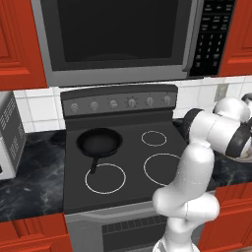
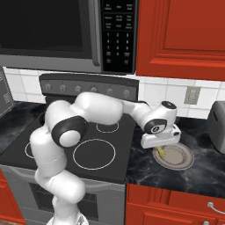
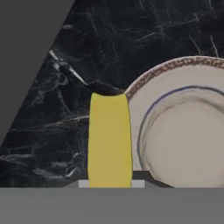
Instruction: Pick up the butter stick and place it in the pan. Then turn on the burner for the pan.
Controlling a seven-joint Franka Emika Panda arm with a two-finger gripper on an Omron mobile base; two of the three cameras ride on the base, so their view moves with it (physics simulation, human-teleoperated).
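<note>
Gripper pinches the butter stick, held above the marble counter at the left rim of a round plate. Pan sits on the stove's rear left burner, well apart.

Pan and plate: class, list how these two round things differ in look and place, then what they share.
The pan is black with a straight handle; the plate is pale grey with a brown rim band and no handle. The pan sits on the stove's back left burner; the plate lies on the dark marble counter right of the stove. Both are round, shallow and hold nothing.
</note>
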